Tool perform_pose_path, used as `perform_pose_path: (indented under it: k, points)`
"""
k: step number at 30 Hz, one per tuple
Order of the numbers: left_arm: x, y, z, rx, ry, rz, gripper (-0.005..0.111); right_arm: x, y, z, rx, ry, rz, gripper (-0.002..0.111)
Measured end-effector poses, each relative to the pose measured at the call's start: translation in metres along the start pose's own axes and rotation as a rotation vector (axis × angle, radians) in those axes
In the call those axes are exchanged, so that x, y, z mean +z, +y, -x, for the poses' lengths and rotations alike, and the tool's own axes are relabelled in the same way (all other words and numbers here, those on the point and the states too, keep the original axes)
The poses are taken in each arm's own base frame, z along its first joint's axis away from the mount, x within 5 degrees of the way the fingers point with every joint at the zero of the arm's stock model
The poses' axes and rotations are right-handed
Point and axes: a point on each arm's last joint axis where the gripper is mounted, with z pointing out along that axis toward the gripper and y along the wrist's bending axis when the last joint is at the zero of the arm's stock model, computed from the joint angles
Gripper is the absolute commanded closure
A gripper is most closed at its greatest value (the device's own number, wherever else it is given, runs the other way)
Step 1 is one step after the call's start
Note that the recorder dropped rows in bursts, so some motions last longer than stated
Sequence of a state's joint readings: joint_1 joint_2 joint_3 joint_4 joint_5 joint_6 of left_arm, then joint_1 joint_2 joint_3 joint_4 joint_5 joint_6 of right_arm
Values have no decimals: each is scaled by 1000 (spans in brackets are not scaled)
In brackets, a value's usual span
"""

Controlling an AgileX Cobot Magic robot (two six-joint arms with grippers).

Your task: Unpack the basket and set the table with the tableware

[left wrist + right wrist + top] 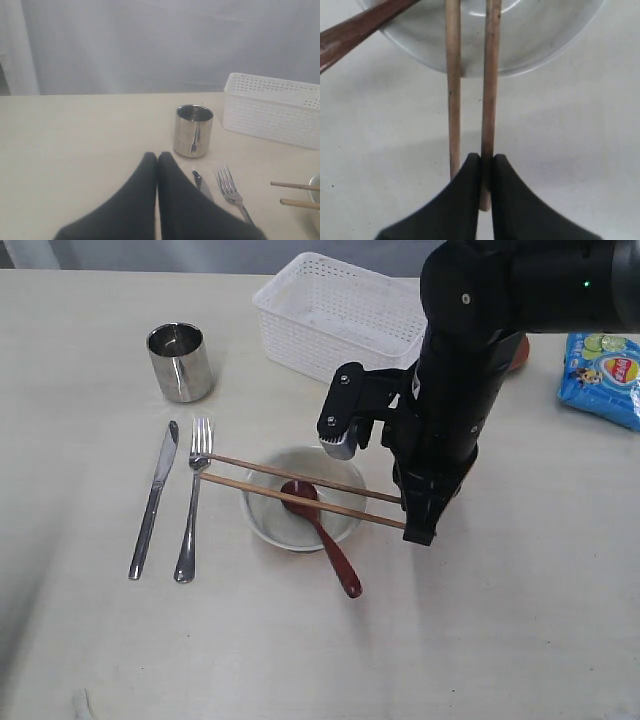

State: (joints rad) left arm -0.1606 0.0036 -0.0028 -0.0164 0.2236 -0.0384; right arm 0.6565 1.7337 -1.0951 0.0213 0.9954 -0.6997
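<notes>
Two wooden chopsticks (300,487) lie across the off-white bowl (262,530) on the table (500,640). My right gripper (418,530) is shut on the end of one chopstick (490,100). The other chopstick (452,100) runs beside the fingers, outside them. A red-brown spoon (327,536) rests with its head in the bowl. Knife (153,500), fork (192,502) and steel cup (181,362) stand left of the bowl. The white basket (340,315) is at the back and looks empty. My left gripper (157,156) is shut on nothing, short of the cup (194,131).
A blue chip bag (603,375) lies at the back right. A sliver of something brown (520,352) shows behind the right arm. The right arm's black body stands between the bowl and the bag. Bare tabletop spreads along the front and the right.
</notes>
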Motion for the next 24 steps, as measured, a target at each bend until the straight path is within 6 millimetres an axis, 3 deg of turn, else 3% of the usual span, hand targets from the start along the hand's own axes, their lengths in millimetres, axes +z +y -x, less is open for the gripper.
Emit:
perform_pose_path:
  k: [24]
  points:
    - [0,0,0,0,0,0,107,4,0,3,15,-17,14,108]
